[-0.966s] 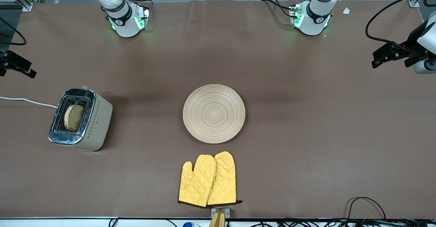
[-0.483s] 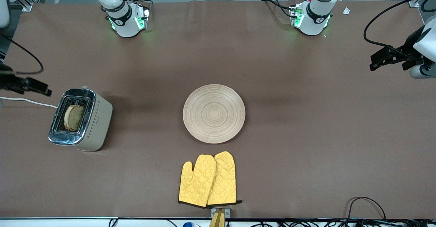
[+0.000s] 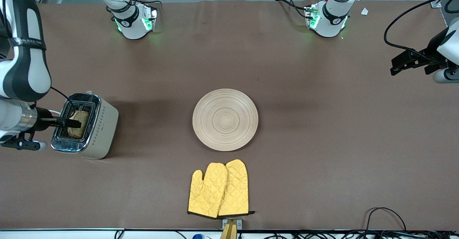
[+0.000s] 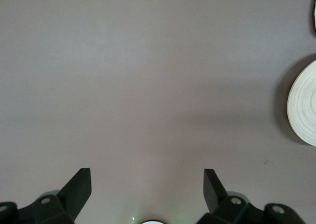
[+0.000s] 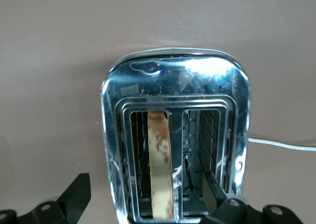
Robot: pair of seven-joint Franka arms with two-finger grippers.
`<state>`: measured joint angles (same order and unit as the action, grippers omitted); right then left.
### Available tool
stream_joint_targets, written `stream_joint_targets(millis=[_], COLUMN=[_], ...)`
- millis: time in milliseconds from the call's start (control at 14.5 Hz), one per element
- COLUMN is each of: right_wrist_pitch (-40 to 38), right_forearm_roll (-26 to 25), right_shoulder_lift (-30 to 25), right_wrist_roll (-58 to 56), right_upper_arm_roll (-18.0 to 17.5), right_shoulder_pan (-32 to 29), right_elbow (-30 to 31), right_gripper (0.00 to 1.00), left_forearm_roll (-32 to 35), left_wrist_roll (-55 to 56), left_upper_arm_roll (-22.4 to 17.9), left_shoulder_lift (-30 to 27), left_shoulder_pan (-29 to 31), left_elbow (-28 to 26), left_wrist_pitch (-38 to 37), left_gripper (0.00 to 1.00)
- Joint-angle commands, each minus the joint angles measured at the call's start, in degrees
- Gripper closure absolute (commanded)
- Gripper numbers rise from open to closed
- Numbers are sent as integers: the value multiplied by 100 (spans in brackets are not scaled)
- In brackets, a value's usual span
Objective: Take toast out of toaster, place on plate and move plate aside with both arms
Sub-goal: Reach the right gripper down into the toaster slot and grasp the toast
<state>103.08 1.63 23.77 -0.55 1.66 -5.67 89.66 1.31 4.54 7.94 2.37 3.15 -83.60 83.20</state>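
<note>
**Right gripper over the toaster, left arm waiting**

I saw the right gripper (image 3: 73, 123) above the chrome-topped cream toaster (image 3: 86, 126) at the right arm's end of the brown surface (image 3: 322, 142). In the right wrist view its jaws stood apart, one on each side of the toast, closed on nothing. The squarish slice of light brown speckled toast (image 3: 79, 124) stood upright in one slot, seen edge-on from the wrist (image 5: 160, 167); the second slot was bare wire. The round light wooden plate with ring grooves (image 3: 225, 119) lay near mid-surface, well apart from the toaster. A pair of yellow quilted oven mitts (image 3: 218, 189) lay nearer the front camera than the plate. The left arm waited, its gripper (image 3: 412, 60) over the surface's edge at its own end, jaws apart in its wrist view (image 4: 147, 189), the plate's rim (image 4: 302, 105) showing there.
</note>
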Motion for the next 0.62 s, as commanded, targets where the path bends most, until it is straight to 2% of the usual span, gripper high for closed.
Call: stream_joint_targets(millis=[0, 207, 552], right_wrist_pitch=[-25, -69, -165], right_forearm_roll=[39, 22, -57], right_shoulder_lift=[75, 84, 75], right_wrist_roll=[-269, -411, -411], right_upper_arm_roll=[-43, -43, -43], right_shoulder_pan=[-84, -101, -66], right_elbow=[-54, -10, -19], right_gripper=[13, 51, 96], left_forearm_roll=[44, 44, 36], left_wrist_roll=[-6, -15, -6], left_upper_arm_roll=[14, 14, 23], left_shoulder_lift=[35, 44, 27], left_shoulder_pan=[10, 1, -16], left_elbow=[134, 134, 143], left_wrist_pitch=[-129, -129, -129], left_gripper=[0, 0, 0])
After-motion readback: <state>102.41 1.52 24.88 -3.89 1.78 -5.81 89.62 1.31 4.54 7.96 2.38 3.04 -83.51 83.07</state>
